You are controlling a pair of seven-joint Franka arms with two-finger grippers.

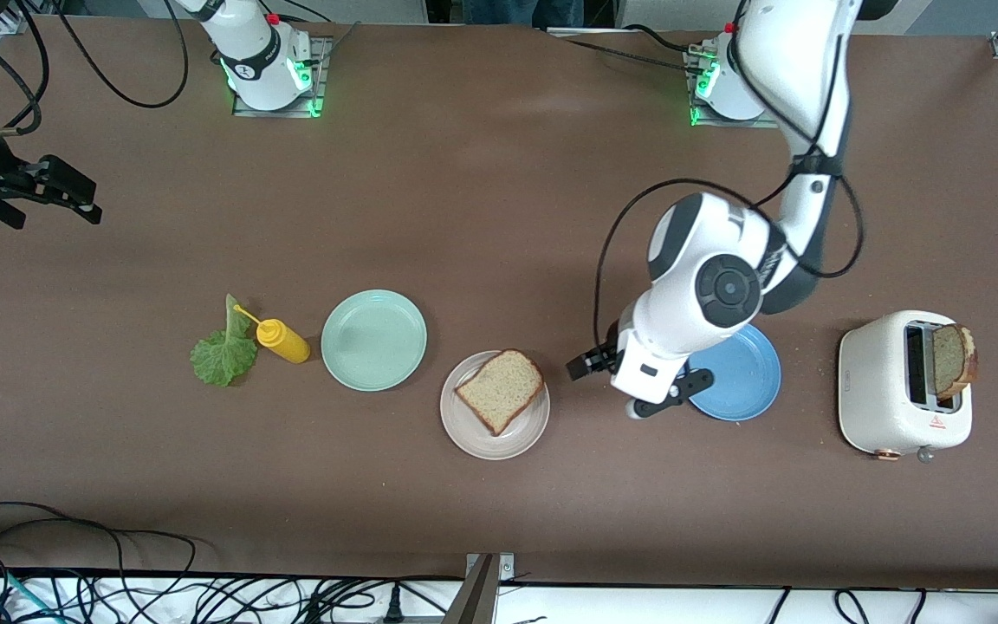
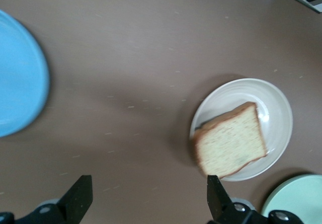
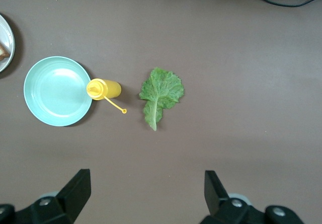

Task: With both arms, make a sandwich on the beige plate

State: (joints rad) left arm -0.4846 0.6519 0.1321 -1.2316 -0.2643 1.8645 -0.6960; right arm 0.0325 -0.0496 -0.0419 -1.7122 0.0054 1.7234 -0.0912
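While right gripper idles: left gripper (image 1: 629, 381) spread wide, empty, between beige plate (image 1: 473, 433) and blue plate (image 1: 754, 381); right gripper (image 1: 57, 195) spread, empty, waiting.
Risk: lettuce leaf (image 1: 223, 351) lies close to mustard bottle (image 1: 282, 341); a grab may topple it.
Risk: toaster (image 1: 884, 390) slice (image 1: 951, 357) may crumble if pinched.

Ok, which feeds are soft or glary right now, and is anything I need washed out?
Left wrist view: motion-smeared, the round pale beige plate and its square brown bread slice soft-edged, the blue plate too. Right wrist view: sharp, the ruffled green lettuce leaf crisp with small shadows. Front view: even light, faint sheen on the brown tabletop, nothing washed out.
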